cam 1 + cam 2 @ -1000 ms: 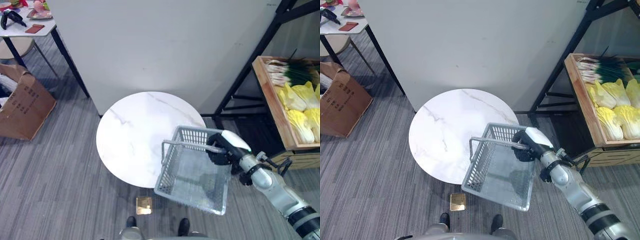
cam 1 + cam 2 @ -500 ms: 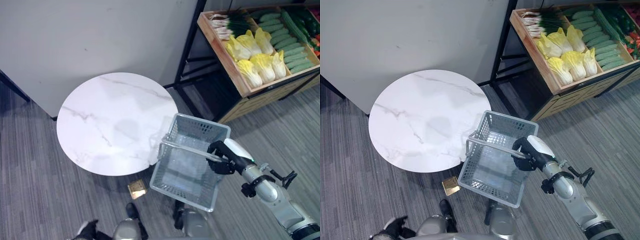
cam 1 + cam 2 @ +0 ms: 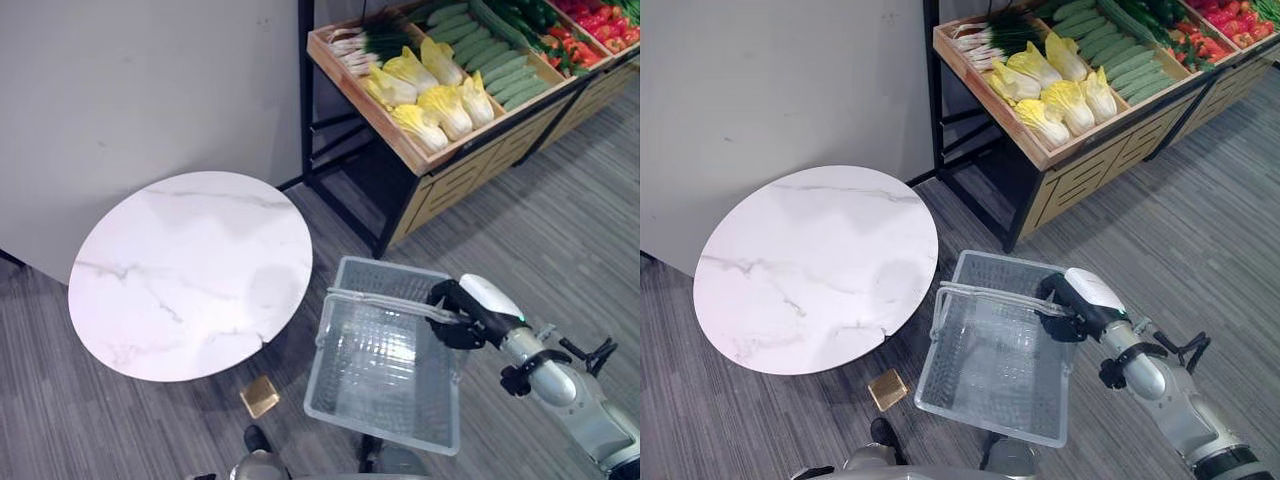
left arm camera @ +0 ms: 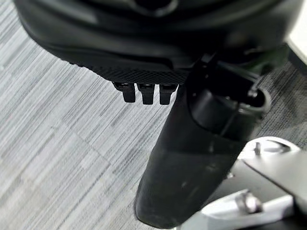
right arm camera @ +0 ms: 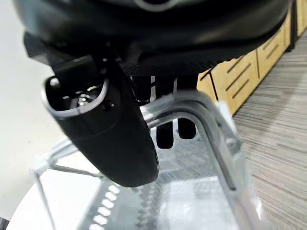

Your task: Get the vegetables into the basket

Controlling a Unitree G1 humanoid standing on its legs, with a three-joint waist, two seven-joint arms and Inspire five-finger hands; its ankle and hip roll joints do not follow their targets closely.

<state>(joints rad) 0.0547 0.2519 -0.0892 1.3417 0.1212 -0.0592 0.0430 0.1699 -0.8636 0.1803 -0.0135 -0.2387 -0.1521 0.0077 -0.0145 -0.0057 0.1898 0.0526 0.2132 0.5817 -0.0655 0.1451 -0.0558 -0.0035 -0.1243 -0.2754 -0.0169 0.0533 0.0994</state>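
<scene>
While the right hand [image 3: 468, 318] hangs over the grey striped floor [image 3: 560, 220], its dark fingers are curled round the plastic handle [image 3: 385, 304] of the grey plastic basket [image 3: 385, 372], which it carries just beside the round white marble table [image 3: 190, 270]. Nothing lies inside the basket. Beyond it, well apart, a slanted wooden crate on a black shelf [image 3: 440, 150] holds the vegetables: pale yellow cabbages [image 3: 437, 95], white-stalked spring onions [image 3: 362, 42], green cucumbers [image 3: 495, 62] and red peppers [image 3: 598, 18]. From its wrist camera the left hand [image 4: 158, 57] shows above the carpet, fingers spread open and holding nothing.
</scene>
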